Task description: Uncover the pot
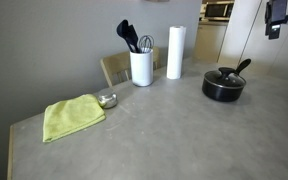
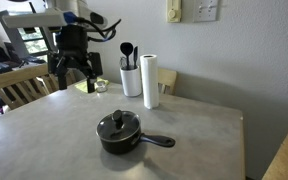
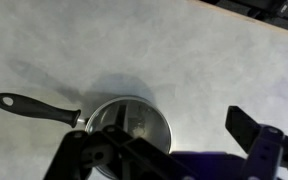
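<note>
One small, round, long-handled black pot [image 2: 119, 133], lidded, is set on the smooth grey bench [image 2: 206, 126].
The dark end effector [image 2: 72, 70] is held high above, fingers spread, nothing grasped.

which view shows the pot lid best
Best is an exterior view where the pot sits mid-frame, lid and knob whole, nothing in front. In an exterior view the lid is small and dark. The wrist view looks down on the lid, but the gripper hides its lower part.
</note>
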